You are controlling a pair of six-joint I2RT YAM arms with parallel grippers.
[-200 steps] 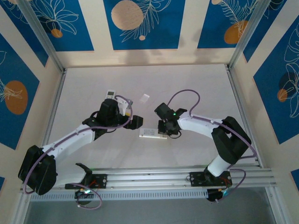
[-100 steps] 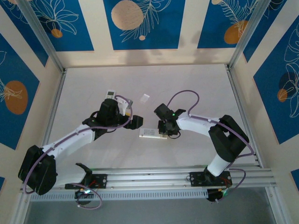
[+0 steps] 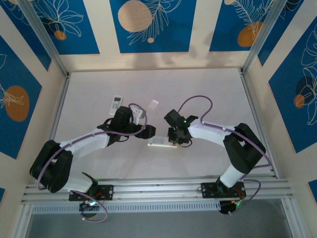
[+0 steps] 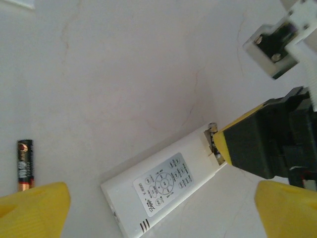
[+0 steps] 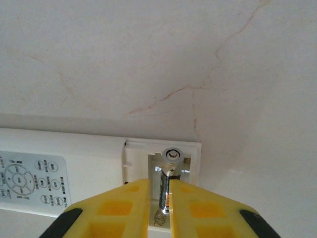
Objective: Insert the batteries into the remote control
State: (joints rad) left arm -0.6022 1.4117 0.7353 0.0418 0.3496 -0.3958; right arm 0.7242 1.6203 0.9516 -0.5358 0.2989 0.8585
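1. Far left on the table (image 3: pixel 208 89), a second white remote (image 3: pixel 116 102) is lying by itself, well apart from the action.
2. You're hovering your left pincer (image 3: pixel 148 130) wide open and gripping nothing. In its wrist view the yellow fingers (image 4: pixel 32 210) are sitting at the two bottom corners.
3. Below that pincer a loose battery (image 4: pixel 25 157) is lying flat on the table, dark-bodied with an orange end, clear of the remote.
4. Just beyond your two pincers, a small pale piece (image 3: pixel 154 104) is resting on the table; I can't tell what it is.
5. In the middle, the remote control (image 3: pixel 158 143) is lying buttons down, with its battery bay (image 5: pixel 185 166) standing open at the right end.
6. Your right pincer (image 3: pixel 173 141) is slightly open around a battery (image 5: pixel 171 163). That cell is leaning into the open bay, plus end poking up at the rim and lower end hiding between your fingers near the spring (image 5: pixel 158 215).
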